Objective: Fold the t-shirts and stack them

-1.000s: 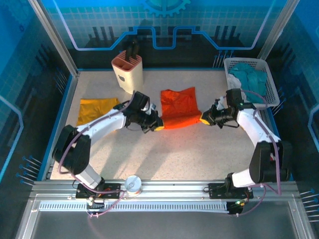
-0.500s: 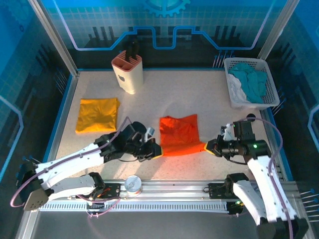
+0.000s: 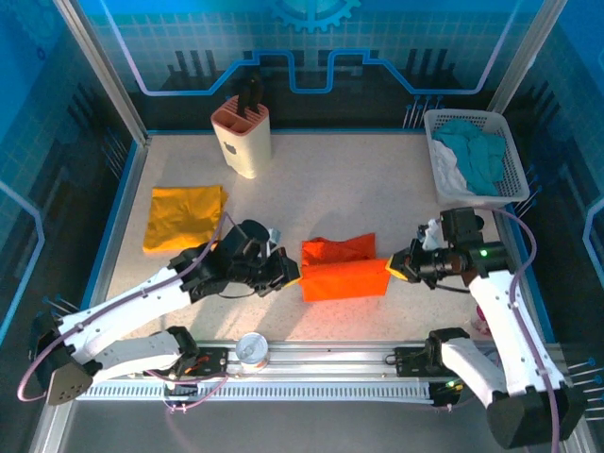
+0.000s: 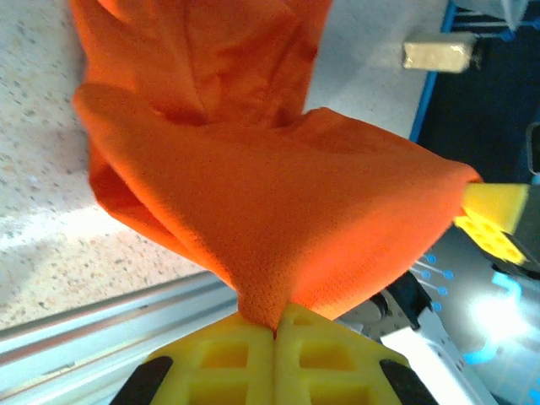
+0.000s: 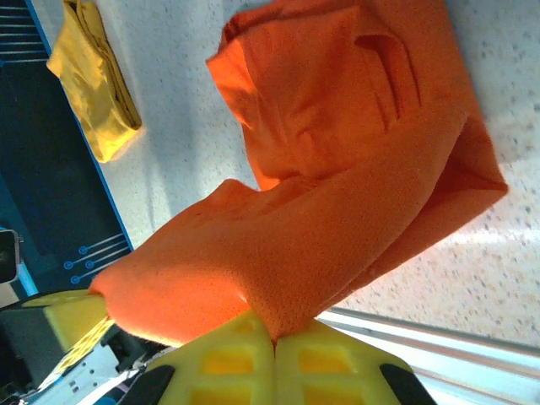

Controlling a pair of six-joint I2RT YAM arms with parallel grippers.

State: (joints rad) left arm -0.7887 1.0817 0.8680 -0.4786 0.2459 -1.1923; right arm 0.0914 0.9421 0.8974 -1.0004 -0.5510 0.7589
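Stretching between the two arms near the front of the speckled white table [image 3: 377, 189], the bright orange-red cloth t-shirt [image 3: 344, 276] is pinched at both ends. The left gripper [image 3: 291, 274] has its yellow fingers pressed together on the shirt's left corner. The right gripper [image 3: 394, 268] is clamped the same way on the right corner. The front band of fabric hangs taut between them, held up off the surface, while the back part of the shirt lies rumpled on the table just behind it.

Seen from the left wrist, the cloth rises out of the closed yellow pads [image 4: 236, 359] as a sagging sheet that ends at the other claw's yellow tip. From the right wrist the picture is mirrored, with the orange fabric squeezed in the seam of the two pads.

The mustard-yellow cloth t-shirt [image 3: 184, 217] lies folded flat, well apart from the orange one, near the table's left edge.

At the back stands a cream block-shaped holder with a terracotta top [image 3: 243, 140], with dark handles poking out of it. In the far right corner, a white plastic mesh basket [image 3: 512, 165] holds crumpled teal cloths [image 3: 477, 151] and a white cloth [image 3: 449, 176].
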